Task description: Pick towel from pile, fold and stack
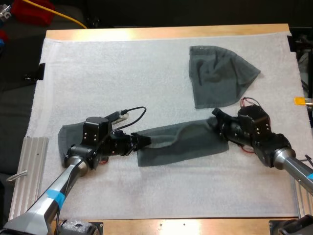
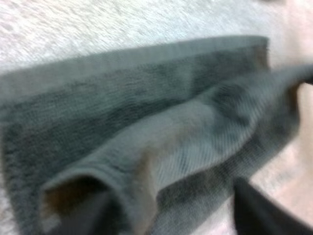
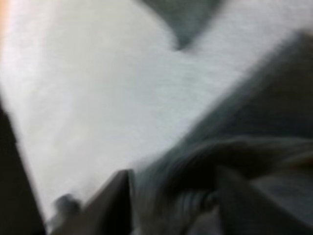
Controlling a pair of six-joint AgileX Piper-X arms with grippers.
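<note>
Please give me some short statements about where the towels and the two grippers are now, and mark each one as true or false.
1. The left gripper and the right gripper are at opposite ends of the stretched towel. True.
2. The crumpled towel lies at the near left corner of the white mat. False: it lies toward the mat's far right.
3. A third towel lies under the left arm. True.
4. The stretched towel touches the crumpled towel. False: bare mat shows between them.
</note>
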